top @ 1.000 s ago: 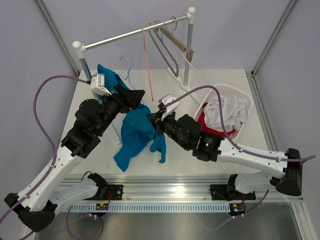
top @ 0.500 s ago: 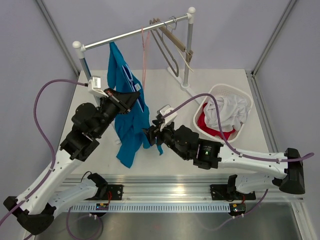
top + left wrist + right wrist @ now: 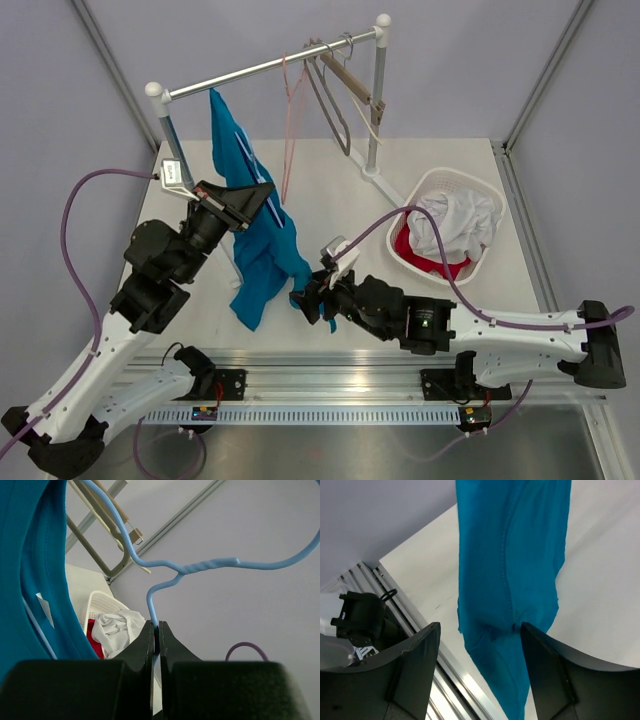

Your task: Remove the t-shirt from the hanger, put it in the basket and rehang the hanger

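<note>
T-shirt (image 3: 510, 580) cloth, teal, drops between the right fingers (image 3: 420, 670). They stand apart on either side of it, and the right wrist view shows no pinch on the fabric. From above, these fingers sit at the shirt's lower tail, near the front edge of the tabletop (image 3: 330, 190).

The left fingers (image 3: 149, 680) are pressed together on the thin wire of the blue hanger (image 3: 200, 567), just under its twisted neck. The shirt is draped on that hanger and held up in the air over the left part of the tabletop. Its top end shows close to the metal rail (image 3: 270, 68).

Other hangers (image 3: 335, 105) dangle at the rail's right end. A white basket (image 3: 487, 188) of white and red clothes stands well apart on the right.
</note>
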`<action>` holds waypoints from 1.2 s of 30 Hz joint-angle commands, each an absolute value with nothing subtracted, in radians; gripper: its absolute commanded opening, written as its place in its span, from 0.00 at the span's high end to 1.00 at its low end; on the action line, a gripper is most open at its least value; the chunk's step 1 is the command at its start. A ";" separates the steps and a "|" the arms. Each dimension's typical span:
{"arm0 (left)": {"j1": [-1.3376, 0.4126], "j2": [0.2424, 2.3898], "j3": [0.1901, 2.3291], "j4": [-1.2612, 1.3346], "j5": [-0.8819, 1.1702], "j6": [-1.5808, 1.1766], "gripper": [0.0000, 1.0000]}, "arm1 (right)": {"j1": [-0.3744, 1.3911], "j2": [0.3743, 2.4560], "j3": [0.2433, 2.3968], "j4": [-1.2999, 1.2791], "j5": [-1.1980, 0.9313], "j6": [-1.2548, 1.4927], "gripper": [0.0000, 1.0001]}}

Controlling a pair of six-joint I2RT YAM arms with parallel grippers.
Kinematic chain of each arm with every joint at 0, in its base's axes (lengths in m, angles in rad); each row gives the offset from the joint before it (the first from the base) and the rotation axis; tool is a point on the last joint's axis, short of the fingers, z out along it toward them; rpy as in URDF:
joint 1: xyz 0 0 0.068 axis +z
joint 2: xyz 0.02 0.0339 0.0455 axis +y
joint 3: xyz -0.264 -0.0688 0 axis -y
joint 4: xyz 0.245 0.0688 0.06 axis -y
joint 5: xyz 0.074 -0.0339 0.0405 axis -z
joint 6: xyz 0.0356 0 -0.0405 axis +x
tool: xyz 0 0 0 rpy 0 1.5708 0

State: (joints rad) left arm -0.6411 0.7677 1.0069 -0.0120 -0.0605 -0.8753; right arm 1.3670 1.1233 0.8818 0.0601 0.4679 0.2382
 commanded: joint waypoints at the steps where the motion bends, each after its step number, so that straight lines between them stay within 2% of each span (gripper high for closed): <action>1: -0.638 0.747 1.023 0.132 -0.031 -0.884 1.00 | 1.387 1.137 0.882 0.069 0.465 0.265 0.37; 2: -0.638 0.746 1.026 0.132 -0.031 -0.884 1.00 | 1.391 1.143 0.884 0.066 0.480 0.264 0.61; 4: -0.638 0.746 1.038 0.126 -0.037 -0.871 1.00 | 1.399 1.146 0.885 0.049 0.488 0.264 0.82; 5: -0.638 0.747 1.045 0.124 -0.041 -0.864 1.00 | 1.416 1.146 0.882 0.046 0.491 0.268 0.89; 8: -0.638 0.776 1.098 0.101 -0.072 -0.815 1.00 | 1.475 1.138 0.858 0.034 0.508 0.288 0.95; 9: -0.638 0.787 1.115 0.100 -0.075 -0.804 1.00 | 1.498 1.132 0.848 0.031 0.529 0.305 0.99; 16: -0.638 0.850 1.264 0.095 -0.063 -0.729 1.00 | 1.705 1.140 0.778 0.005 0.755 0.425 1.00; 22: -0.638 0.842 1.313 0.097 0.024 -0.791 1.00 | 1.730 1.199 0.785 -0.065 0.848 0.479 1.00; 28: -0.638 0.819 1.278 0.087 0.199 -0.971 1.00 | 1.585 1.220 0.755 0.073 0.759 0.414 1.00; 33: -0.638 0.741 1.168 0.045 0.236 -1.031 1.00 | 1.499 1.203 0.822 0.104 0.724 0.281 0.99; 35: -0.638 0.713 1.103 0.044 0.264 -1.058 1.00 | 1.473 1.192 0.821 0.141 0.694 0.253 0.92; 36: -0.638 0.687 1.088 0.040 0.271 -1.061 1.00 | 1.465 1.172 0.821 0.146 0.672 0.214 0.83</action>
State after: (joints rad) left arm -0.6453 0.7341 1.1213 -0.0521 0.2043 -1.0206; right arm 1.4933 1.2148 0.7818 0.0765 0.7219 0.3107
